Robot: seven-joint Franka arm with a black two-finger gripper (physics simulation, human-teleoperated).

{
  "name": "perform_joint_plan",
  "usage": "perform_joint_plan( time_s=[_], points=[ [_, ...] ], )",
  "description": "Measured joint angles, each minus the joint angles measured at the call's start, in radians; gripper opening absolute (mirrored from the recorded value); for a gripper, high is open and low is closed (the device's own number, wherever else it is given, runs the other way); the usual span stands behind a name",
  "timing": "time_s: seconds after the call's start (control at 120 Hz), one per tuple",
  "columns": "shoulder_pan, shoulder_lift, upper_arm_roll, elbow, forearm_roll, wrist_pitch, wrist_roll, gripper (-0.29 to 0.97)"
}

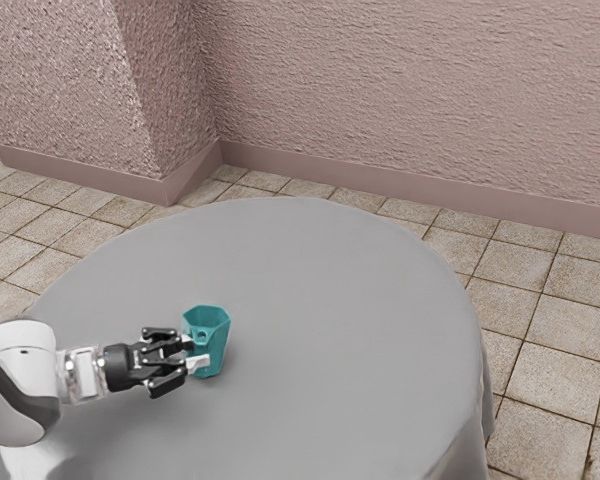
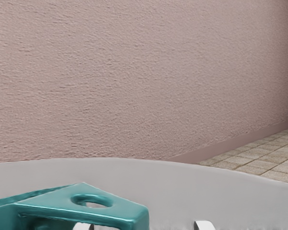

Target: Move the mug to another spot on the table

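- One mug (image 1: 209, 335), teal with a faceted rim, stands upright on one round grey table (image 1: 360, 300). There is one arm with one black gripper (image 1: 193, 363).
- The mug sits about midway between the table's near and far edges, toward the exterior view's left. It is well apart from the far edge and from the edge on the exterior view's right.
- The arm is cut off at the exterior view's left border, so only its white forearm and wrist show.
- The gripper covers the mug's lower side that faces the arm, and where that side meets the tabletop is hard to make out.
- In the wrist view the mug (image 2: 86, 211) is a flat teal piece with a round hole, just under the hand and cut off at the picture's border. Which part of the mug this is I cannot tell for sure.
- The table (image 2: 206, 187) runs on behind that teal piece.
- The gripper lies level, pointing at the mug from the exterior view's left, right up against its side.
- Its jaws stand apart. In the wrist view two pale fingertips (image 2: 201, 224) peek in, and bare tabletop separates one of them from the teal piece, so the mug is not clamped from both sides.
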State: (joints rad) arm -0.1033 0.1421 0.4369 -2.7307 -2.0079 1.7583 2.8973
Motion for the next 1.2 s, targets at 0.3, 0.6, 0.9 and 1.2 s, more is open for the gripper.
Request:
perform_joint_plan(
  time_s=[0.3, 0.6, 0.9, 1.2],
  points=[
    [0.001, -0.042, 0.016, -0.063, -0.005, 0.014, 0.0, 0.22],
    [0.001, -0.058, 0.055, -0.102, -0.006, 0.025, 0.0, 0.24],
    [0.0, -0.07, 0.088, -0.127, -0.004, 0.043, 0.0, 0.25],
    [-0.005, -0.099, 0.163, -0.141, 0.02, 0.056, 0.0, 0.26]
  ],
)
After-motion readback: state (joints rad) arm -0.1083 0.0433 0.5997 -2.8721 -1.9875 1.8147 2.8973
